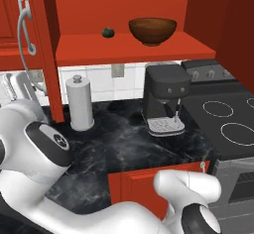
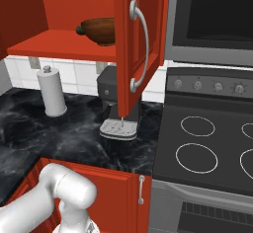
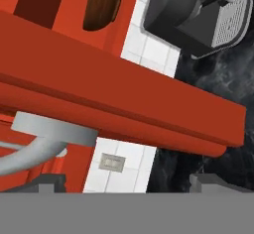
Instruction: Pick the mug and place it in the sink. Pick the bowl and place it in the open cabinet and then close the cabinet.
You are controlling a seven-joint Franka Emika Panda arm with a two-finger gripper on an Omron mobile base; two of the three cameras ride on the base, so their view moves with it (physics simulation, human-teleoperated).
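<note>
- Wide dark brown wooden bowl sits upright on the red inner shelf of the open red upper wall cabinet, right of centre on the shelf.
- Small dark green round object stands on the same shelf, left of the bowl, apart from it.
- Both cabinet doors are swung open: left door with curved silver handle at the left in the left base view; right door with its curved silver handle partly covers the bowl in the right base view.
- Gripper: the two dark finger tips sit spread wide at the bottom of the hand view, nothing between them. The edge of a red door and a silver handle are close in front.
- Below the shelf on the black marbled counter: dark grey coffee machine with a silver drip tray, white paper towel roll on a holder to its left.
- Black stovetop with ring burners lies right of the counter.
- Mug and sink: cannot tell where they are.
</note>
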